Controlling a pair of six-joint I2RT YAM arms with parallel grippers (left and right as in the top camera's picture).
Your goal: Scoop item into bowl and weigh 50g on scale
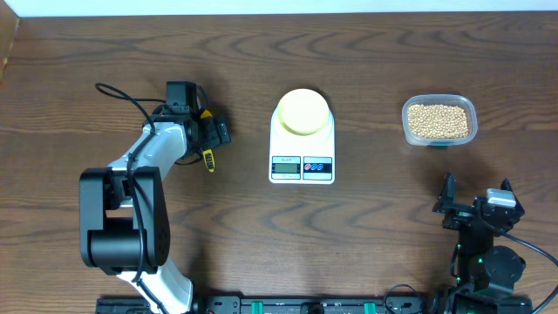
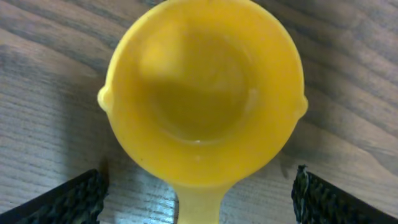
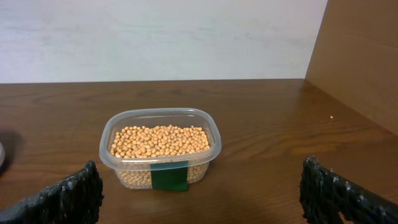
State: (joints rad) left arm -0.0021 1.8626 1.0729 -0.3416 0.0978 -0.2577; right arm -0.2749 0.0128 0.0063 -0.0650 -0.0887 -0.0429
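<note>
Well: woodgrain table [image 1: 366, 244], scale [image 1: 302, 146], white wall [image 3: 155, 37].

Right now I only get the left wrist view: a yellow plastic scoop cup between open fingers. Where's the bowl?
Observer: The small round pale-yellow bowl sits on the white rectangular digital scale, to the robot's right of your left hand.
Operator: Anything in it yet?
Observer: It looks empty from overhead, no beans visible.
Operator: Where's the stock?
Observer: The small tan beans are in a clear rectangular plastic tub, further right past the scale, ahead of the open right hand.
</note>
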